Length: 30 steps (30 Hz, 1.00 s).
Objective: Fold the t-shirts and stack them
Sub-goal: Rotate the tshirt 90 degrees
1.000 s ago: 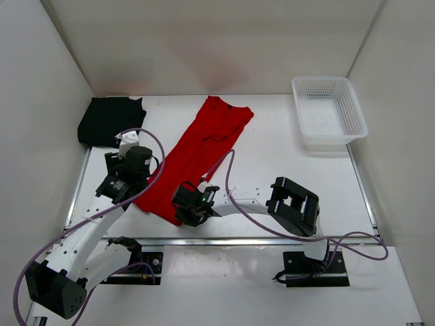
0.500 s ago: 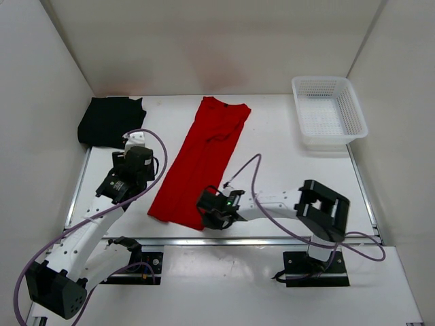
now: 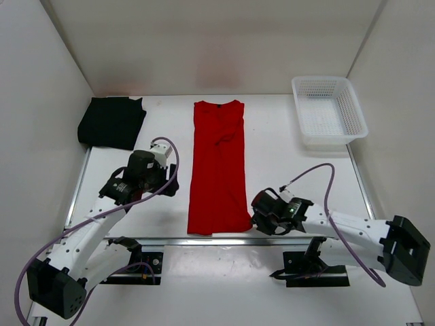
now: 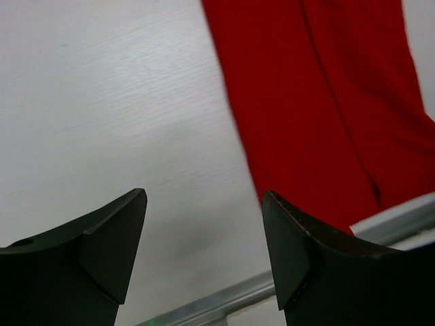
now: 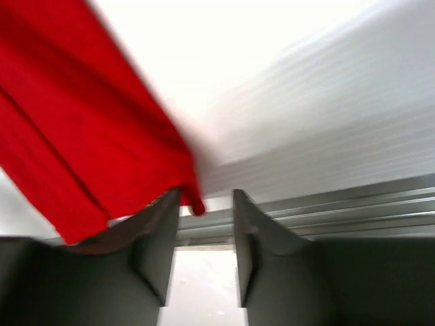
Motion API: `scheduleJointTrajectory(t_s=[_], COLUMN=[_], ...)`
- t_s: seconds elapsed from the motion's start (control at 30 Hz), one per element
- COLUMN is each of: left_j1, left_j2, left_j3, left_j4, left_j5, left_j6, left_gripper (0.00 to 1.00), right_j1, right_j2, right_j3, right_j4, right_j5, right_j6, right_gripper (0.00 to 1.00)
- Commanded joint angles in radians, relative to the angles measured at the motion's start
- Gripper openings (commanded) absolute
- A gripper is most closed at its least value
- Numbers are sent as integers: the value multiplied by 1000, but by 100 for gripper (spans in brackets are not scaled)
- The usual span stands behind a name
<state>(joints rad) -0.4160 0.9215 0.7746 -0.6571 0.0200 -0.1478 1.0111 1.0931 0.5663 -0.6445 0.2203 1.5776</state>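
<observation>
**A:** What is the right gripper [image 5: 207, 198] doing?

**B:** Its jaws stand a narrow way apart. The slot between them shows the metal rail [image 5: 326, 204] at the table's near edge, with a bit of red cloth by one finger.

**A:** So there's red right up against it.

**B:** Yes, that is the near right corner of the red t-shirt [image 3: 217, 170], which sits just at the tip of one finger. The wrist picture is blurred, so I can't tell whether they touch. From above, the gripper is low and just beside that corner, on the shirt's right.

**A:** And the left gripper [image 4: 204, 198]?

**B:** It is spread wide with nothing between the fingers. It is over bare white table [image 3: 292, 163] to the left of the red shirt, clear of the cloth.

**A:** How does the red one lie?

**B:** It lies flat, folded lengthwise into a long narrow strip down the middle of the table. The neck is at the far end and the hem is by the near rail. A crease runs along its length.

**A:** And the other things?

**B:** The black t-shirt [image 3: 111, 122] lies folded in the far left corner, well apart from both grippers. A white mesh basket [image 3: 298, 109] stands in the far right corner.
</observation>
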Motion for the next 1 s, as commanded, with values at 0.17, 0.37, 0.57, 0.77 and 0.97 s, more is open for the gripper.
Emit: scheduleJointTrajectory(t_s=[0.17,0.37,0.57,0.77,0.97], left_j1=[-10,5,69,103,117], left_j2=[-23,-24,-44,-36,-24], left_j3=[-103,-130,-232,-277,-342], left_j4=[19,11,54,59,100], left_j5=[267,327,404,366,408], left_j6=[-56,-154,-262,-338,-374], left_gripper=[78,74,72,71,71], right_j1=[85,208,228,198,170], right_j2=[-26,489,705,545,571], right_j3=[215,755,913,689,669], right_j4=[-278,-564,-589,-356,-287], right_j5=[135,243,219,186,156], right_j6=[-117,-370,-429,-429,-513], right_gripper=[52,78,50,44,45])
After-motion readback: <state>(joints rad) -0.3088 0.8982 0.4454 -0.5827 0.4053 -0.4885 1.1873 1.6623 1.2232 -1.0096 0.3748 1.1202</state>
